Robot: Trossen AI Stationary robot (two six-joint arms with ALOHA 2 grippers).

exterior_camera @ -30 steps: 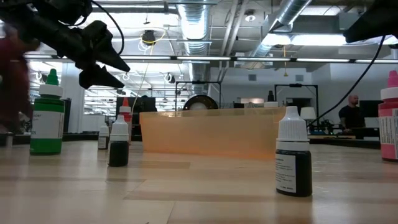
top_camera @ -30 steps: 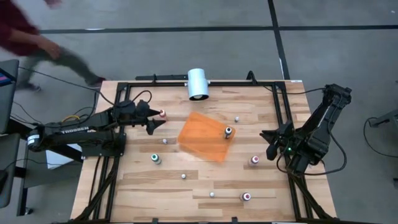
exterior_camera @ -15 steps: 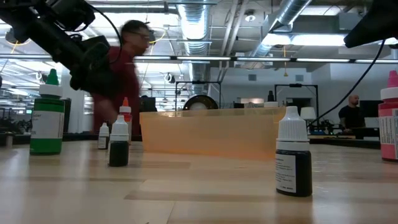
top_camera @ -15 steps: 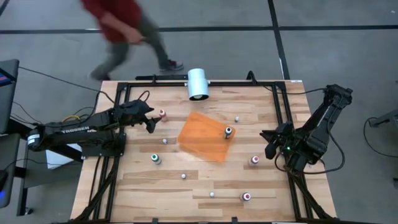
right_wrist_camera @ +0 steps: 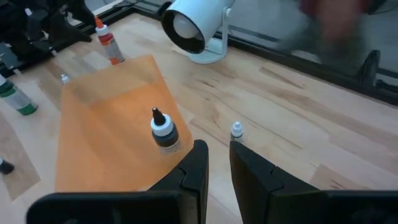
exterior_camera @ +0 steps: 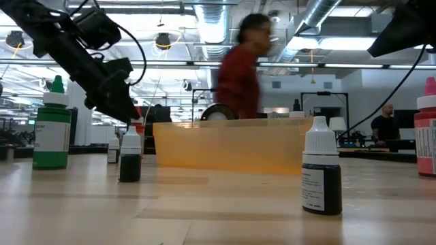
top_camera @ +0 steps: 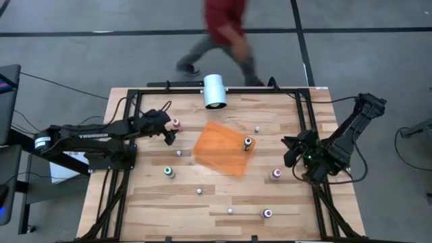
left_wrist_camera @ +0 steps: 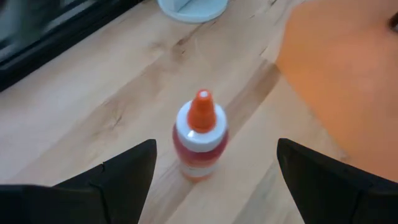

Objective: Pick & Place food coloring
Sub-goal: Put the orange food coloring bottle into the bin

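Observation:
The food coloring bottles stand scattered upright on the wooden table. A red-topped one (top_camera: 176, 123) (left_wrist_camera: 200, 140) stands just ahead of my left gripper (top_camera: 169, 129) (left_wrist_camera: 214, 158). That gripper is wide open, tipped downward, with its fingers reaching toward either side of the bottle without touching it. A dark bottle (top_camera: 248, 143) stands on the orange sheet (top_camera: 223, 148). A green one (top_camera: 169, 173) and two pink-topped ones (top_camera: 275, 174) (top_camera: 267, 213) stand nearer the front. My right gripper (top_camera: 290, 150) (right_wrist_camera: 219, 155) waits at the right, its fingers a narrow slit apart with nothing between them.
A large white lamp stands at the table's far edge. Tiny white bottles (top_camera: 256, 128) (top_camera: 179, 153) (top_camera: 199, 192) dot the wood. A black frame (top_camera: 304, 108) borders the table. A person (top_camera: 226, 27) walks past behind the far edge.
My left gripper has sunk and tipped further downward toward the red-topped bottle, staying open. The person has walked from left to right behind the table.

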